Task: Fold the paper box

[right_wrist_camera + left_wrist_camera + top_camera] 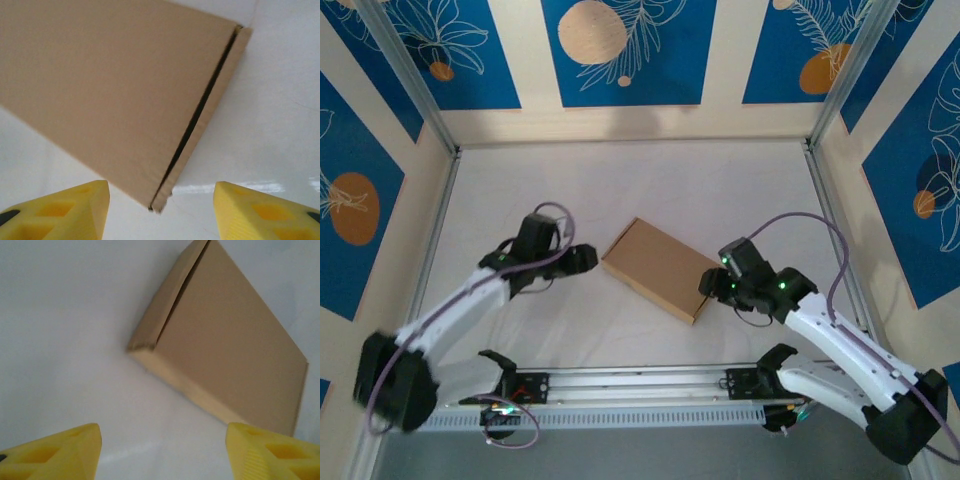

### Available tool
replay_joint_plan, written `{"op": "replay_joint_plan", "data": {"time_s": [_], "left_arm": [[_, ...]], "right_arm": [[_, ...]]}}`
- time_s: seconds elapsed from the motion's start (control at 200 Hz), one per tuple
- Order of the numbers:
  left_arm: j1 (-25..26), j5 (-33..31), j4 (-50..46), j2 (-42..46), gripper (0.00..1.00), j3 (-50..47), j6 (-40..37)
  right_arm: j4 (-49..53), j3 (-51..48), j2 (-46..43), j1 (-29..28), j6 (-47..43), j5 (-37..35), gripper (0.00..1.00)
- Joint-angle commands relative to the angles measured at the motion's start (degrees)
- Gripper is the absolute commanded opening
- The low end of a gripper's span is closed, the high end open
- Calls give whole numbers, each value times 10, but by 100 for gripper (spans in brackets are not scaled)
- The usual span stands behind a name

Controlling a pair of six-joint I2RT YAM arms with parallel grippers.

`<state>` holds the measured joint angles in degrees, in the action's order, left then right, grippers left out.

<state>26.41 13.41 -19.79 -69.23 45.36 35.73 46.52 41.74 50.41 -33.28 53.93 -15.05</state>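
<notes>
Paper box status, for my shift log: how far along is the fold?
Done: the paper box lies folded shut. In hand: nothing; the left fingers and right fingers are spread open, flanking it without gripping. Left: a dark gap runs along one side edge, so it probably needs pressing closed.

A robot test cell in a lab; a left arm [460, 297] and a right arm [840, 335] are bolted side by side to a metal rail [640, 383] at the near edge of a white table [650, 180]; slim metal posts [408, 75] frame the corners; the walls [620, 50] are flat boards printed with blue panels, pale leaves and orange discs, like a staged backdrop; a cable [841, 250] loops off the right arm; small green lights [782, 286] glow on it.
</notes>
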Motion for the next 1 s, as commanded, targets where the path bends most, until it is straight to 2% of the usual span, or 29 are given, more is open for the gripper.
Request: {"op": "replay_joint_plan", "data": {"time_s": [0.0, 0.095, 0.185, 0.38, 0.6, 0.75, 0.995], "left_arm": [[-1, -8, 68, -112, 67, 67, -78], [-1, -1, 70, -213, 65, 134, -85], [0, 15, 106, -276, 62, 154, -58], [11, 35, 158, -318, 59, 146, -27], [36, 40, 174, -304, 56, 106, -24], [51, 34, 174, -276, 54, 65, -16], [51, -53, 145, -138, 53, -42, -18]], "right_arm": [[-47, -11, 8, 57, 60, 107, 58], [-74, -18, 35, 106, 71, 134, 59], [-79, -10, 91, 141, 61, 151, 58], [-96, 10, 178, 156, 27, 157, 55], [-67, 23, 255, 155, 15, 131, 58], [-93, 43, 311, 152, -10, 137, 57], [-143, 103, 372, 151, -90, 162, 56]]}}
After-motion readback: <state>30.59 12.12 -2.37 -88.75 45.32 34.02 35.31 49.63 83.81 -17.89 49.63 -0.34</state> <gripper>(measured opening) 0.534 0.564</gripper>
